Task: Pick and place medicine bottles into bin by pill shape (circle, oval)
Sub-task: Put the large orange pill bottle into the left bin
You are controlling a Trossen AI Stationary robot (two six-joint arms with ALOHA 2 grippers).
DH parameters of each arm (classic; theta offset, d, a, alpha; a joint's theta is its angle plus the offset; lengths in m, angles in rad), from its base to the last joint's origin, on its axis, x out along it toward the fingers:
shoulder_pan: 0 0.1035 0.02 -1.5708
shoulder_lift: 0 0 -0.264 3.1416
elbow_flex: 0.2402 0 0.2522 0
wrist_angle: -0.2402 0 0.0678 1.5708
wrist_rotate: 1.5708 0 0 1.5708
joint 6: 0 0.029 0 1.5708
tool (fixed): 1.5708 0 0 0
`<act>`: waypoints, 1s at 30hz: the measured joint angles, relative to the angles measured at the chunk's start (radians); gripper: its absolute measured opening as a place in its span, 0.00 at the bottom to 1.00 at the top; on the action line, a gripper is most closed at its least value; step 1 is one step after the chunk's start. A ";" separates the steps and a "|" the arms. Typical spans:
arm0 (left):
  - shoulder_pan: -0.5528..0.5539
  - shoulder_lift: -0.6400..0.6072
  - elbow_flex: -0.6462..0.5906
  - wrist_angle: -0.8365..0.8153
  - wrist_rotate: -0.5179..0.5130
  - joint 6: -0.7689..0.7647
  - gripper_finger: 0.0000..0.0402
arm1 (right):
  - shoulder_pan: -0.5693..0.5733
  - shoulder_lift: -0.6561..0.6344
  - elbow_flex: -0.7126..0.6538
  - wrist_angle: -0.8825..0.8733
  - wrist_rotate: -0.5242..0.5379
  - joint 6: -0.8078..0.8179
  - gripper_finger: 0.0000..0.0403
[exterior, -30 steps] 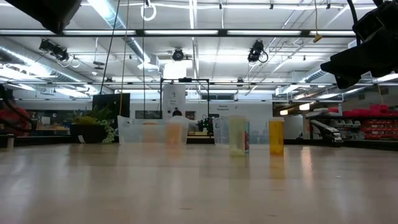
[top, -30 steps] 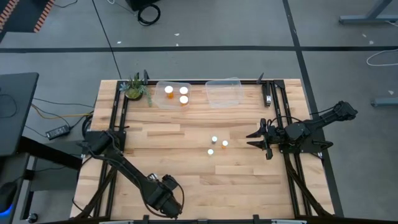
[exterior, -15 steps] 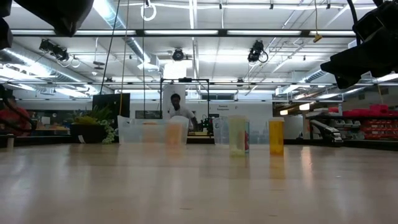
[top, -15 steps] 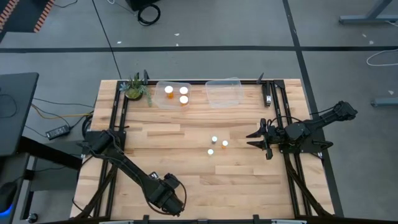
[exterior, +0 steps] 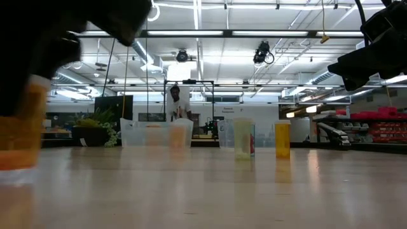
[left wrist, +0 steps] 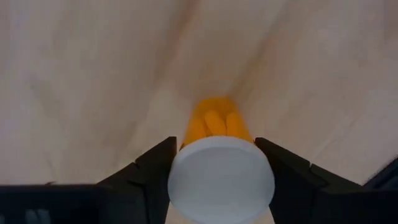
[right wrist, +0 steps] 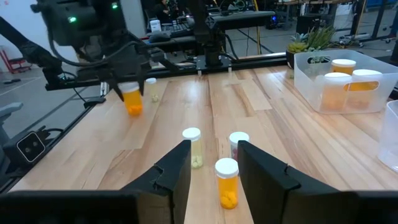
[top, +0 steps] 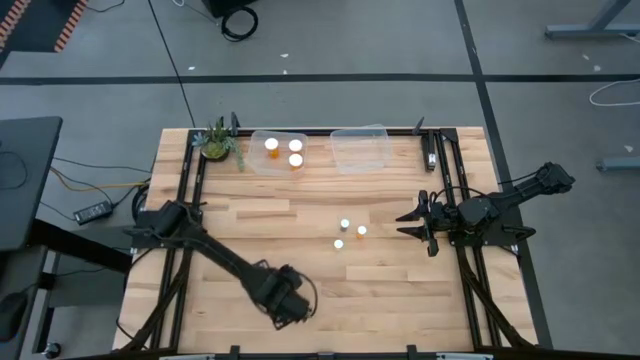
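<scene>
My left gripper points down over the near middle of the table, shut on a medicine bottle with a white cap and orange body, also visible in the right wrist view. Three small bottles stand upright on their bases at mid-table. Three white-capped orange bottles stand in the left clear bin at the far edge. The right clear bin sits beside it. My right gripper waits open and level at the right side. My left gripper pinches the bottle between its two fingers at its top, on opposite sides of the white cap. The fingers come from above, pointing down. The bottle hangs upright below them, its orange body low over the tabletop.
A small potted plant stands at the far left corner beside the left bin. Black rails run along the table's left and right sides. Bare wood lies between my left gripper and the three bottles. A person stands far back in the room.
My left gripper has gone toward the table's right and far edge with the bottle, rolling about its downward axis. The bottle has stayed upright in the hold and has come into the low view at the left.
</scene>
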 joint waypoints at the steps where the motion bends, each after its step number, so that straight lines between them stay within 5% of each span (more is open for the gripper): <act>1: 0.017 -0.002 0.000 0.002 0.000 0.031 0.53 | 0.000 0.000 0.000 0.000 0.000 0.000 0.34; 6: 0.103 -0.003 0.001 0.005 0.017 0.208 0.59 | 0.000 0.000 0.000 0.000 0.000 0.000 0.34; 15: 0.299 -0.003 0.001 -0.038 0.082 0.526 0.53 | 0.000 0.000 0.000 0.000 0.000 0.000 0.34; 30: 0.559 -0.003 0.001 -0.200 0.083 0.859 0.53 | 0.000 0.000 0.000 0.000 0.000 0.000 0.34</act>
